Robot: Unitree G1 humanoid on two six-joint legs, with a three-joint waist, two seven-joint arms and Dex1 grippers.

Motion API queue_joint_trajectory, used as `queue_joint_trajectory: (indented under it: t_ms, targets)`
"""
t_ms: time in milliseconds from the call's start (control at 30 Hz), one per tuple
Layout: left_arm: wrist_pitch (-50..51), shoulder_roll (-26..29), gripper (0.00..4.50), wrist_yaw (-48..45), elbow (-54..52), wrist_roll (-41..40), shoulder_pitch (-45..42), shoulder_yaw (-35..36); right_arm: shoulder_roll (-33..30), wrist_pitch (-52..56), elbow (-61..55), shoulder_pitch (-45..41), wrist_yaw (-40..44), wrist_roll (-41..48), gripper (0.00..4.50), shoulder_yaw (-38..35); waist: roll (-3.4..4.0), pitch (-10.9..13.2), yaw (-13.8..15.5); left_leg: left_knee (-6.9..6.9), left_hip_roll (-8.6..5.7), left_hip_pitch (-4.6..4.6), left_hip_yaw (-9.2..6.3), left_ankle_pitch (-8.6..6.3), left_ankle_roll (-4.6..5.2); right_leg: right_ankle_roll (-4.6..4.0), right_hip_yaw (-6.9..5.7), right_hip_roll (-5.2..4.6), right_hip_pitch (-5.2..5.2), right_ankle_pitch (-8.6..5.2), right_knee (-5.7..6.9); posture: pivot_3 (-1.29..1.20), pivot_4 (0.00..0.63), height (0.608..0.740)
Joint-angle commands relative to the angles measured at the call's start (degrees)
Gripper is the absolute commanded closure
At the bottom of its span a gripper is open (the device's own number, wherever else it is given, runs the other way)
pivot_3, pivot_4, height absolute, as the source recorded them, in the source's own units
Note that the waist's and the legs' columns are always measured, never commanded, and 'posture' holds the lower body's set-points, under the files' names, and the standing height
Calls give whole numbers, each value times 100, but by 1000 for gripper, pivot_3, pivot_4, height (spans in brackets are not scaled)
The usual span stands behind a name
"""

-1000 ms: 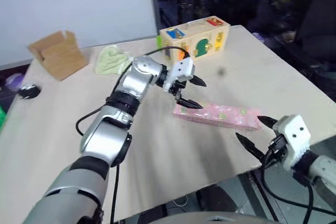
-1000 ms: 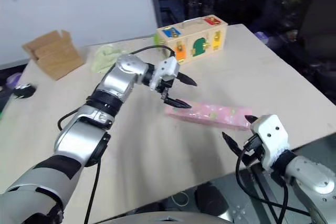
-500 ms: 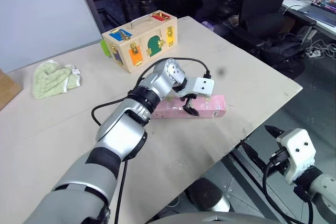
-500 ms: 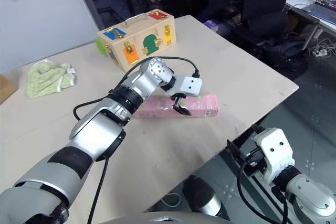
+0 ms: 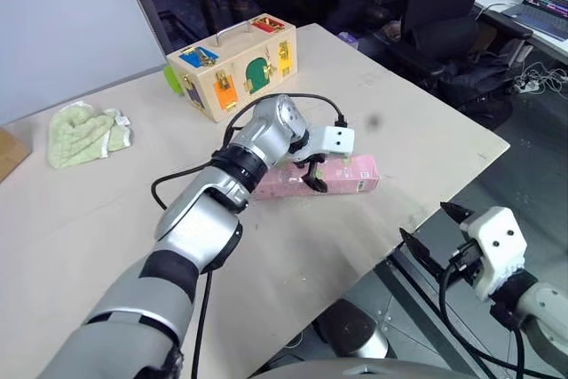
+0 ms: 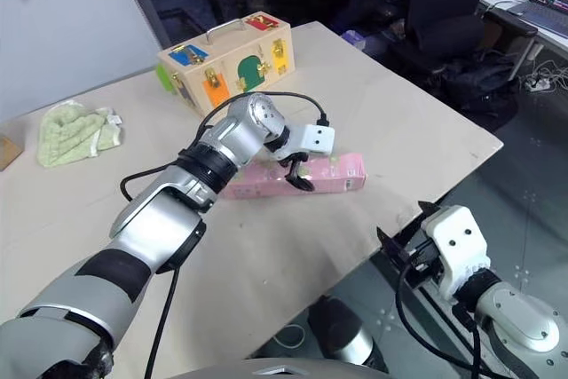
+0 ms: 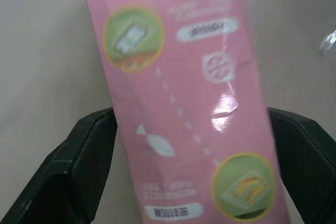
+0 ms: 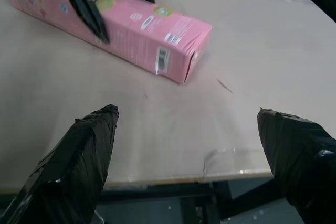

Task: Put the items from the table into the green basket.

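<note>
Left end effector (image 5: pixel 312 175) wide apart, straddling pink box (image 5: pixel 351 173) | right end effector (image 8: pixel 191 145) apart, empty

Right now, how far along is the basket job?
Nothing looks done: the pink box lies flat on the table. In hand: the left gripper is down over the box, open, one finger on each long side, not yet closed. The right gripper hangs open off the table's near edge. Left: grip, lift and carry the box to the basket.
</note>
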Motion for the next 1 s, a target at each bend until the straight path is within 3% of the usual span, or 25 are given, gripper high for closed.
queue_joint_trajectory:
  t_ms: [33,200,367,633,800,867,1000]
  targets:
    - [60,-18,28,65,253,211,68,-132,-66,71,-223,-147,-39,94,0,28,1,0,40,0,0,1,1,0,0,0,1,-1,0,0,0,-550,77,740]
    - [29,-54,28,-12,459,233,114,-138,-70,123,-223,-236,-91,115,0,68,0,-1,145,0,1,-1,2,-1,0,1,2,0,0,0,-2,-558,77,740]
    - [149,-24,1931,-284,246,44,202,30,-71,110,-223,-303,-154,118,0,160,8,-7,163,0,1,3,1,-1,0,1,2,1,3,0,0,-548,71,740]
    - [702,355,1931,-590,-447,-296,374,468,-14,234,-223,-595,-50,124,0,187,10,-6,171,-1,2,4,1,-1,1,1,2,3,2,0,2,-493,55,740]
    - [2313,1122,1931,-550,-1634,-1054,679,1525,214,229,356,-1897,438,164,0,688,9,-4,209,-1,3,13,-8,-1,1,7,20,4,-2,5,18,-359,23,740]
    - [2781,1229,1931,-275,-1914,-1232,794,1839,357,182,660,-2352,592,121,0,853,7,-6,385,0,3,51,-10,0,1,8,19,5,0,5,22,-316,15,740]
    - [3887,1442,1931,358,-2716,-1653,1066,2567,559,46,1283,-3180,1147,9,0,1196,17,-12,1078,3,-2,54,-24,0,1,8,10,2,1,6,43,-173,0,740]
